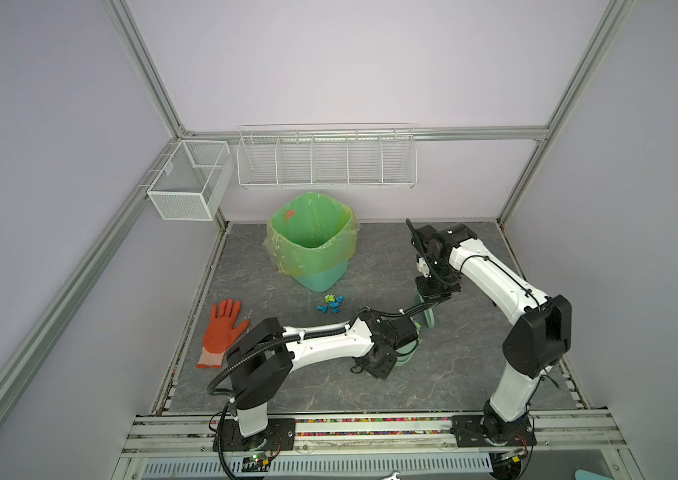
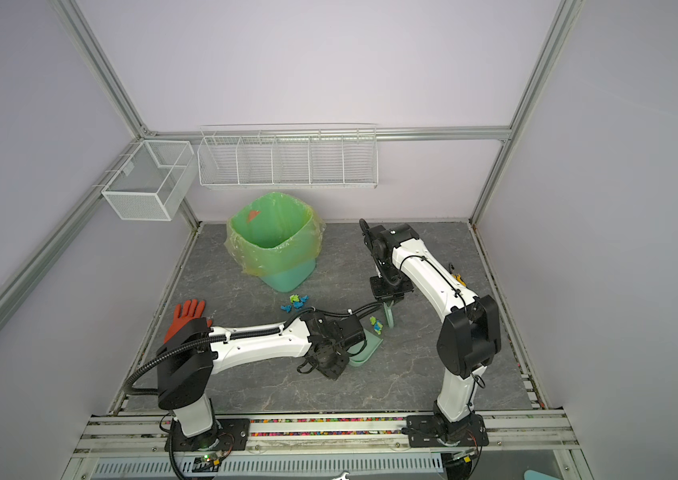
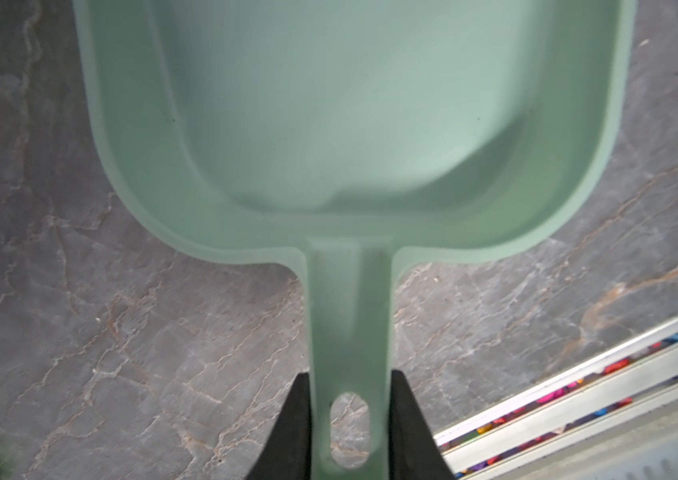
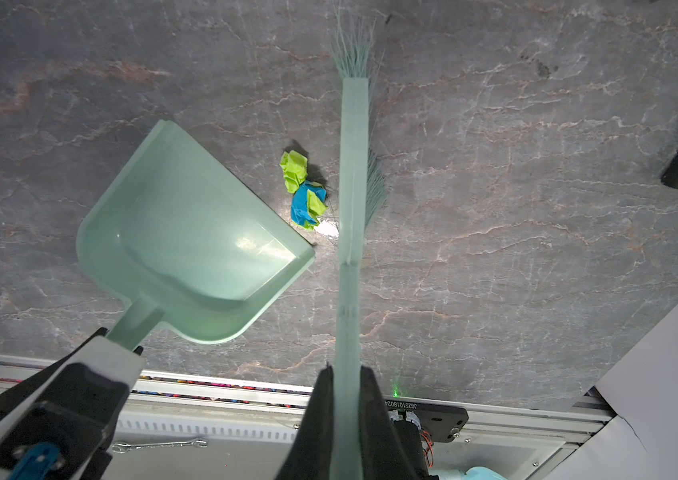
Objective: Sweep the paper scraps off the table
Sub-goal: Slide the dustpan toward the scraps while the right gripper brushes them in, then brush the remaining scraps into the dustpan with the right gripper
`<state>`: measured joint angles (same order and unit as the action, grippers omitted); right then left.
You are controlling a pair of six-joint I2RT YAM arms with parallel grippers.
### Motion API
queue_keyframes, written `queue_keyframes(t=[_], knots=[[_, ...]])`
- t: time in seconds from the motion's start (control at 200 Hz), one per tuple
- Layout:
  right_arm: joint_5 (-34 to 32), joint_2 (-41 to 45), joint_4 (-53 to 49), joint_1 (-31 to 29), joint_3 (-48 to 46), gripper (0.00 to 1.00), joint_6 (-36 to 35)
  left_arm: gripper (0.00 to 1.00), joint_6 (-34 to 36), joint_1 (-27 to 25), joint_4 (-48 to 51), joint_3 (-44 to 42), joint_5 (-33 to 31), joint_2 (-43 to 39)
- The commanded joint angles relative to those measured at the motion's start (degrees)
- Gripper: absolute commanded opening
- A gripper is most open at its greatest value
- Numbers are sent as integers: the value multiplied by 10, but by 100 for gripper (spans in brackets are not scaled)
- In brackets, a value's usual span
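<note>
Sweep in hand: dustpan [image 4: 188, 232] is clamped by left gripper [image 3: 350, 386], brush [image 4: 354, 166] by right gripper [image 4: 345, 374]. On table [image 4: 495, 208], scraps [image 4: 304, 191] lie between brush and dustpan lip. Next, a short push into dustpan is judged needed.

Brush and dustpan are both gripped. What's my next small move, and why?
Probably nudge the brush toward the dustpan: a clump of paper scraps lies between the bristles and the pan's open lip, and the pan is empty.
</note>
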<state>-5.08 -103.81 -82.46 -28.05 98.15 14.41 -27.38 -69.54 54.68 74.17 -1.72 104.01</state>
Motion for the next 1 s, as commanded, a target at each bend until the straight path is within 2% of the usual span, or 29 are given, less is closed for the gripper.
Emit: queue_keyframes(t=[0.0, 0.13, 0.265, 0.38, 0.995], knots=[[33, -6, -2, -14, 7, 7, -17, 0, -5, -2, 18, 18, -8, 15], [63, 17, -1, -30, -9, 7, -30, 0, -10, -2, 24, 23, -22, 21], [131, 64, 22, -30, -48, 7, -40, 0, -8, -1, 21, 20, -23, 22], [164, 101, 38, -25, -79, 7, -39, 0, -6, -1, 23, 18, -27, 24], [128, 226, 96, 81, -161, 7, 16, 0, -16, -1, 11, 13, -31, 2]])
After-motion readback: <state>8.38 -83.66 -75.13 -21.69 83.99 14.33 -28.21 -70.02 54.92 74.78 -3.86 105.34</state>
